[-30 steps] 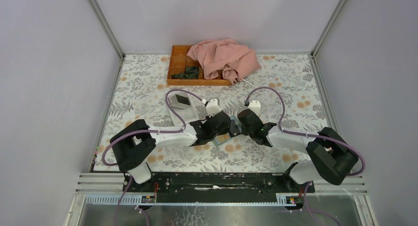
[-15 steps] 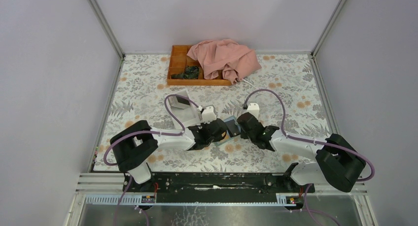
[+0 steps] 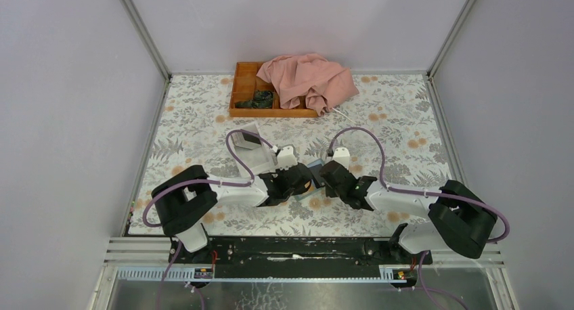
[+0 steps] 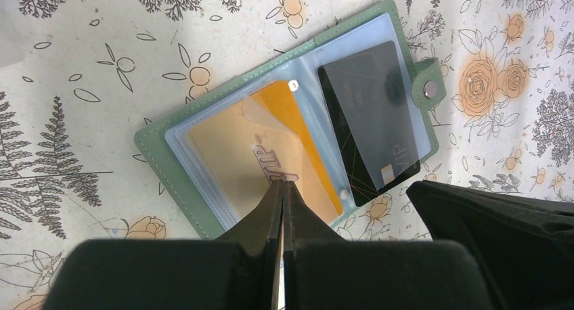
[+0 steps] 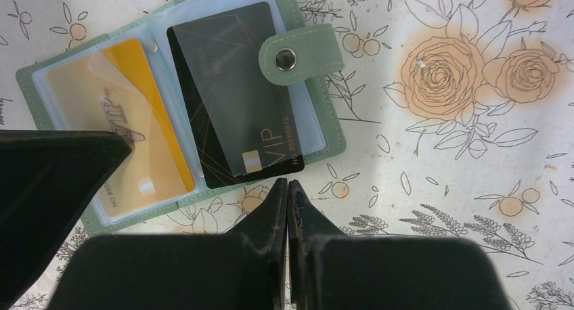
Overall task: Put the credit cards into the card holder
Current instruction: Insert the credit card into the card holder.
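Observation:
The grey-green card holder [image 4: 152,154] lies open on the floral table, between the two grippers in the top view [image 3: 315,171]. An orange card [image 4: 230,154] sits in its left clear pocket. A dark grey card [image 4: 369,114] sits in the right pocket, its near end sticking out past the holder's edge [image 5: 264,164]. My left gripper [image 4: 282,183] is shut, its tips over the orange card's pocket. My right gripper [image 5: 287,183] is shut and empty, its tips just at the dark card's near edge. The holder's snap tab [image 5: 298,56] lies open to the right.
A white open-topped box [image 3: 252,147] stands just behind the left gripper. An orange wooden tray [image 3: 242,86] at the back holds dark items and is partly covered by a pink cloth [image 3: 308,80]. Grey walls close in the table on three sides.
The left gripper pulled back to the left and lower, uncovering the holder. The right gripper moved left, closer to the holder's near edge.

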{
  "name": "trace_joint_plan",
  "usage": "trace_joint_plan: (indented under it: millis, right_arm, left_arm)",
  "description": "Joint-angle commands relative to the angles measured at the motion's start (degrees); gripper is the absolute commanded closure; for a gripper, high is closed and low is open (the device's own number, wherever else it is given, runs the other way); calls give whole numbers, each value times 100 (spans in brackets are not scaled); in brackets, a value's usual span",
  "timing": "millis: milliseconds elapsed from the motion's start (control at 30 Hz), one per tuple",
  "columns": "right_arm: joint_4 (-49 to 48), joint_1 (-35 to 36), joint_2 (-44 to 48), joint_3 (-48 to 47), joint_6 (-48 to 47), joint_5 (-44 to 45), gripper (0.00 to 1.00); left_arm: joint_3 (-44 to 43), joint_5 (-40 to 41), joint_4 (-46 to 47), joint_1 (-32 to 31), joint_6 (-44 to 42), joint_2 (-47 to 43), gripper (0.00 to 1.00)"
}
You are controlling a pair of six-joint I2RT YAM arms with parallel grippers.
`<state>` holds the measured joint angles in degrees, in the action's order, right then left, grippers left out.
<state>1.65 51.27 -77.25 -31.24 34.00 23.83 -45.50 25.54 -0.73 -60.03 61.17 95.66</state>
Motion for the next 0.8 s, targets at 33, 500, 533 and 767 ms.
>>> trace_joint_plan:
  millis: [33,500,533,767]
  right_arm:
    - [-21,95,-133,-106,144,-76,100]
    - [42,89,-363,-357,78,270,100]
    - [61,88,-401,-407,59,290,100]
    - [124,-27,-493,-535,-8,458,100]
  left_arm:
    - [31,171,-207,-60,27,136,100]
    - [26,193,-287,-55,9,140,100]
    - [38,189,-287,-61,14,133,100]
    - [74,180,-287,-57,27,127,100]
